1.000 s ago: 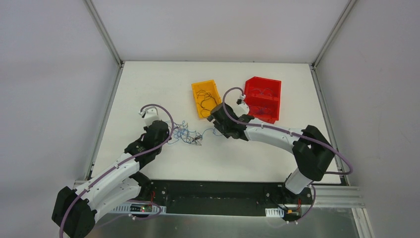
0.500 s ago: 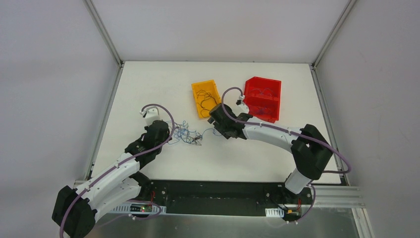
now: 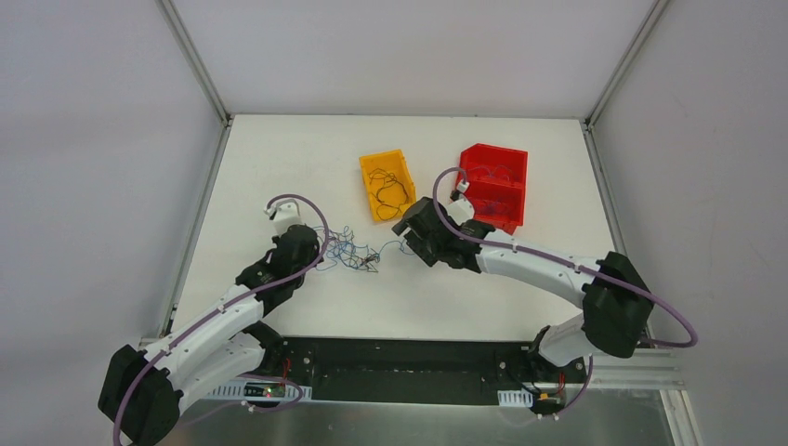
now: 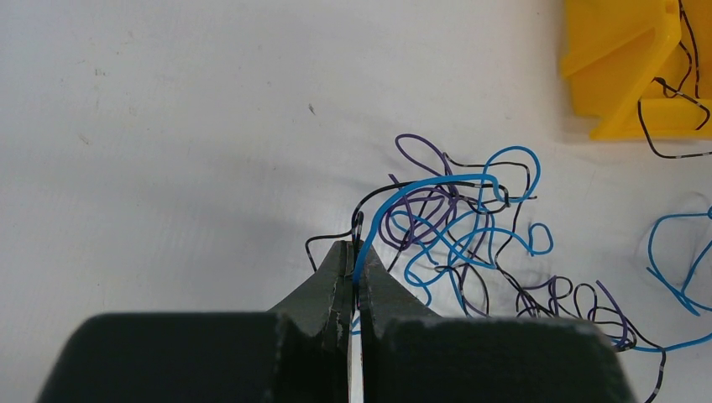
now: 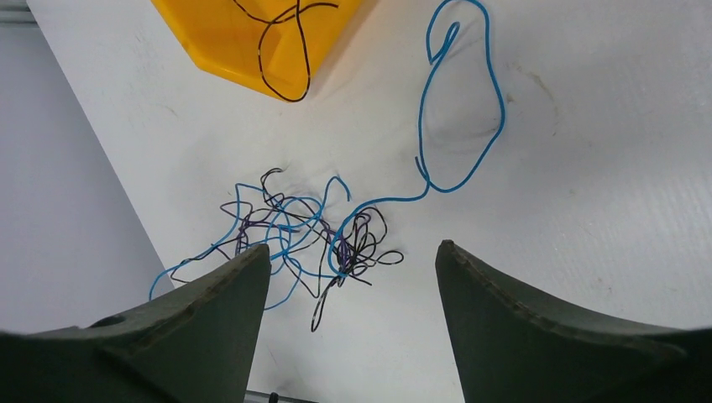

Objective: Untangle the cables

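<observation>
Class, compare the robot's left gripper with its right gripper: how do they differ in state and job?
The left gripper is shut; the right gripper is wide open. The left gripper pinches a blue and a black cable at the edge of the tangle; the right gripper holds nothing. The left gripper sits left of the tangle, the right gripper nearer the yellow bin. Both are dark and face the tangle.

You have the tangle of cables [image 3: 346, 251] on the table [image 3: 279, 158], left of centre. The left gripper [image 4: 354, 252] sits at its left edge with a blue and a black strand between its tips. The right gripper [image 5: 353, 250] is just to its right, above a loose loop [image 5: 462, 126] trailing from the tangle. Farther back, the left bin [image 3: 383, 163] holds more strands, and the right bin [image 3: 506, 156] stands beside it, apart.
</observation>
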`<action>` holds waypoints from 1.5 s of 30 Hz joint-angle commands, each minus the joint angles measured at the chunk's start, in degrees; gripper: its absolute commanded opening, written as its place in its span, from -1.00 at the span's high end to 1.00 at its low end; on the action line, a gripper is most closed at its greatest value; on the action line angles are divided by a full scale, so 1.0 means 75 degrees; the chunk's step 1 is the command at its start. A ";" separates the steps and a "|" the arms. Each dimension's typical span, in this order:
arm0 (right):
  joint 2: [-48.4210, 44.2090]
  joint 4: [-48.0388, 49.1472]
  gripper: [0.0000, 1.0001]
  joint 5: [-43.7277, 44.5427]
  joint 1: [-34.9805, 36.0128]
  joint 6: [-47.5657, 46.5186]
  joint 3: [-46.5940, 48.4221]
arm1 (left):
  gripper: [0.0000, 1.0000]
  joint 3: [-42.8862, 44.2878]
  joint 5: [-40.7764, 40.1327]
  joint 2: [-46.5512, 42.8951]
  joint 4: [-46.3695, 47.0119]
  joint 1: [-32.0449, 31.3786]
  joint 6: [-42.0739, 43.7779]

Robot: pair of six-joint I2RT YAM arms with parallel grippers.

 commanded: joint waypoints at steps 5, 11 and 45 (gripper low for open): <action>0.0921 0.0689 -0.45 -0.0496 0.0042 0.0140 0.0602 | 0.98 -0.0004 0.0090 0.0042 0.0221 0.0061 0.0121; 0.1496 0.1083 -0.14 -0.0916 0.0041 0.0118 0.0712 | 0.95 -0.0047 0.0188 0.0003 0.0287 0.0061 0.0214; -0.0653 0.0262 1.00 -0.0578 -0.0502 -0.0658 -0.0483 | -0.45 0.0824 0.6867 0.1381 0.3208 -0.1263 0.2925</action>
